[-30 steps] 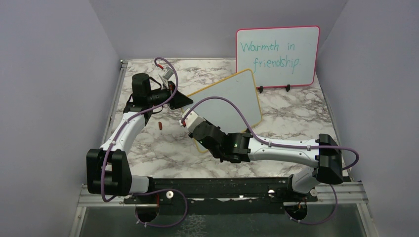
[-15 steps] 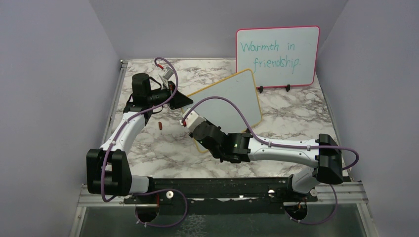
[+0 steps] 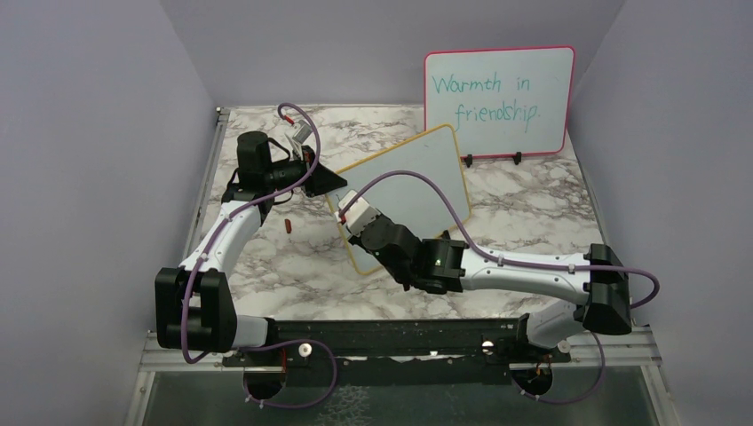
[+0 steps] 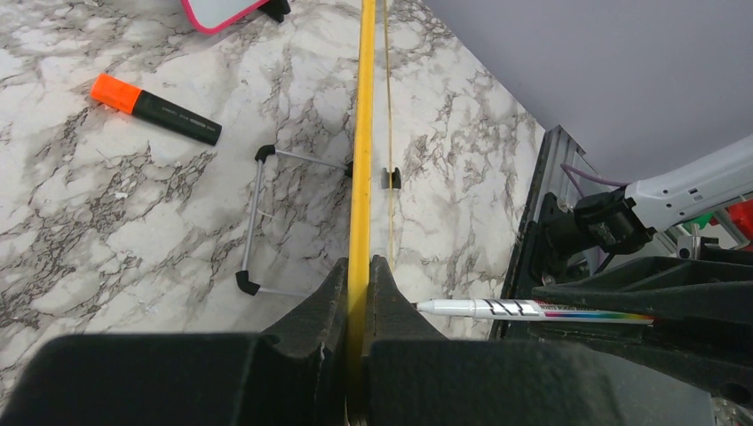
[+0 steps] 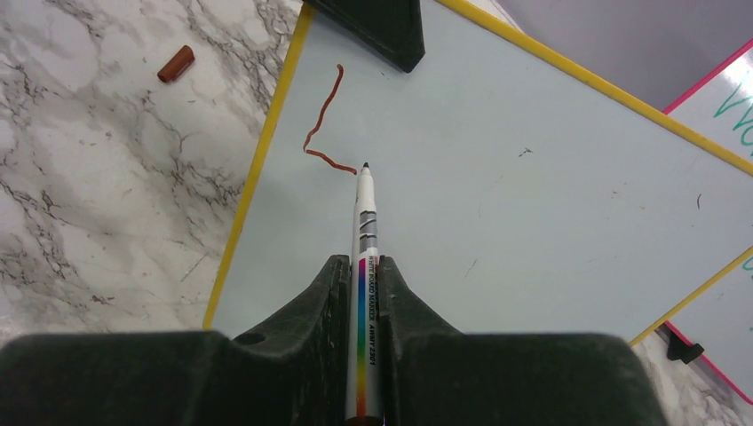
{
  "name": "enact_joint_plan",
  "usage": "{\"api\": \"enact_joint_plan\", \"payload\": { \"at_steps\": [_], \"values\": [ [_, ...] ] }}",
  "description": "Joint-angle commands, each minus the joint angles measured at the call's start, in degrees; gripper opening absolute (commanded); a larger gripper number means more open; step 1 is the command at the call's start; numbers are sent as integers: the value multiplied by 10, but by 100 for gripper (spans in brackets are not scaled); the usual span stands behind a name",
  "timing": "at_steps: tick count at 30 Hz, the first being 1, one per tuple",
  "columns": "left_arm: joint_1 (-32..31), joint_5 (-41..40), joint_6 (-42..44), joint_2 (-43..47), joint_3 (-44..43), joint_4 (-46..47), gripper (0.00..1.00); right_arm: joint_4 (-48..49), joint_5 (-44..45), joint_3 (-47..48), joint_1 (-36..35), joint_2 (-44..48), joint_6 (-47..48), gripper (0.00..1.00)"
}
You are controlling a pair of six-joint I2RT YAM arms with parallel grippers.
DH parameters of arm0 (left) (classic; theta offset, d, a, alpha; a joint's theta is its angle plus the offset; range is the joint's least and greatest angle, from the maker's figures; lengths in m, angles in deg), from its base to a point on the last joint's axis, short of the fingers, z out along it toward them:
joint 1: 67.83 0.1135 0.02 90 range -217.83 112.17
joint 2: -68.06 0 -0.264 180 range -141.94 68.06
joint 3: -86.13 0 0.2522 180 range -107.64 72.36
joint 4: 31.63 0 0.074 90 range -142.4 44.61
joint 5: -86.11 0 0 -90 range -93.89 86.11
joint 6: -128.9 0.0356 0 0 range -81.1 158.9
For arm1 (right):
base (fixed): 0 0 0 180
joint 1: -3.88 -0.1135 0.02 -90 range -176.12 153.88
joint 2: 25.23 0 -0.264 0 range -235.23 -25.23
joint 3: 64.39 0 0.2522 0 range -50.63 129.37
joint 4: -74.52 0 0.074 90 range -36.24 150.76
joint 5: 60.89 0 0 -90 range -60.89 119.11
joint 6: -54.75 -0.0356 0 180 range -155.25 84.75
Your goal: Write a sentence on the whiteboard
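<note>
The whiteboard (image 3: 417, 177) with its yellow frame stands tilted in mid table. My left gripper (image 3: 330, 180) is shut on its left edge; the left wrist view shows the yellow frame (image 4: 360, 133) clamped between the jaws (image 4: 359, 266). My right gripper (image 5: 362, 262) is shut on a white rainbow-striped marker (image 5: 366, 222). The marker's tip touches the board (image 5: 533, 177) at the end of an L-shaped red-brown stroke (image 5: 324, 115). No other writing of the sentence shows on this board.
The pink-framed board (image 3: 497, 99) with teal writing stands at the back right. A red-brown cap (image 3: 288, 225) lies on the marble left of the whiteboard. An orange-capped black marker (image 4: 155, 109) and a wire stand (image 4: 253, 222) lie behind the board.
My right arm has shifted slightly right, and its gripper with the marker has moved a little up and right onto the board. The left arm has not moved.
</note>
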Motion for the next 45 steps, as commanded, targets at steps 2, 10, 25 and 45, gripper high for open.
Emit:
{"api": "enact_joint_plan", "payload": {
  "at_steps": [2, 10, 25, 45],
  "values": [
    [-15, -20, 45, -7, 4, -47, 0, 49, -11, -15, 12, 16, -6, 1],
    [-15, -19, 46, -8, 4, -47, 0, 71, -15, -25, 23, 24, -11, 1],
    [-15, -19, 48, -10, 3, -49, 0, 67, -28, -19, 36, 15, -18, 1],
    [-15, -19, 48, -9, 2, -50, 0, 43, -54, -8, 39, -4, -21, 1]
  ]
}}
